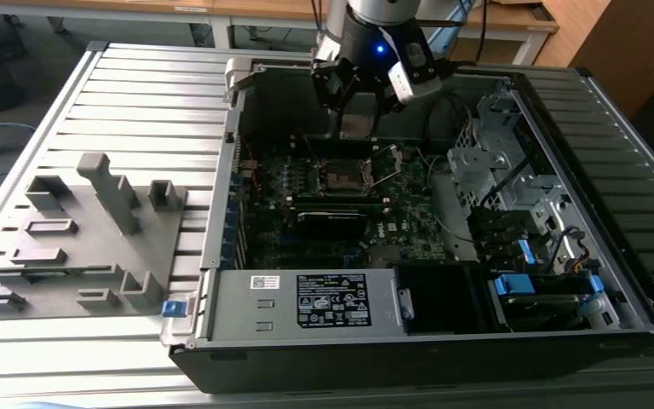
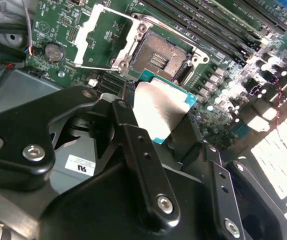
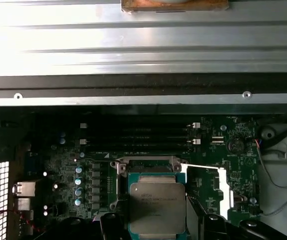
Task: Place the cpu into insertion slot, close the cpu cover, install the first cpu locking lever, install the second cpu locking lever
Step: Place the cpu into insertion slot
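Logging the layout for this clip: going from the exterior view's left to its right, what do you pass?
Grey plastic fixture → computer case's side wall → insertion slot → silver drive cage.

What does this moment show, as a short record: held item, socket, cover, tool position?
tool: shut on the cpu, over the motherboard
cpu: held close to the insertion slot, not yet seated
insertion slot: empty, contacts exposed
cpu cover: swung open beside the slot
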You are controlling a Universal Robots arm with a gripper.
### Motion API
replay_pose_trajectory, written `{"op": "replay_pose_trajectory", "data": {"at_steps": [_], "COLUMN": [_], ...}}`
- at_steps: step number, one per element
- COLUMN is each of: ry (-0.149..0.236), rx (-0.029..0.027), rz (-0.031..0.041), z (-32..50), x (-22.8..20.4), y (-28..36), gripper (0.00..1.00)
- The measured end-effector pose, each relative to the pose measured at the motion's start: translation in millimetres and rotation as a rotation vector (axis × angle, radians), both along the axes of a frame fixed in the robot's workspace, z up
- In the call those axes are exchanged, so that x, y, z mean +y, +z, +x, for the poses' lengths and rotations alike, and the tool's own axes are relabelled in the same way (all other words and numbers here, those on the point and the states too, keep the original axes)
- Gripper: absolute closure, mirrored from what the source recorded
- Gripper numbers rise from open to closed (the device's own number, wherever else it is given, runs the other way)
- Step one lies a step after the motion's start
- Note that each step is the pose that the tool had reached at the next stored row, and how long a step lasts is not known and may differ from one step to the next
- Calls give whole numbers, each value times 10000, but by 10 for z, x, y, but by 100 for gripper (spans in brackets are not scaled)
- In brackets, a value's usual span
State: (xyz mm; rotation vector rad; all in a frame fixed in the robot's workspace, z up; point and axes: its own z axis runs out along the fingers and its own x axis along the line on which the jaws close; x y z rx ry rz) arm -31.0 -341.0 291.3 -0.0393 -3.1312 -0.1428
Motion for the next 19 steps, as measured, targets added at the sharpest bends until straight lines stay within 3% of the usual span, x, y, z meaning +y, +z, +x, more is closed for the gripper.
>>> {"op": "replay_pose_trajectory", "data": {"at_steps": [6, 16, 19], "ry": [1, -9, -361], "rx": [-5, -5, -5], "rz": [1, 0, 0], "z": [-7, -7, -8], "x": [0, 0, 0], "y": [-102, -107, -113], "gripper": [46, 46, 46]}}
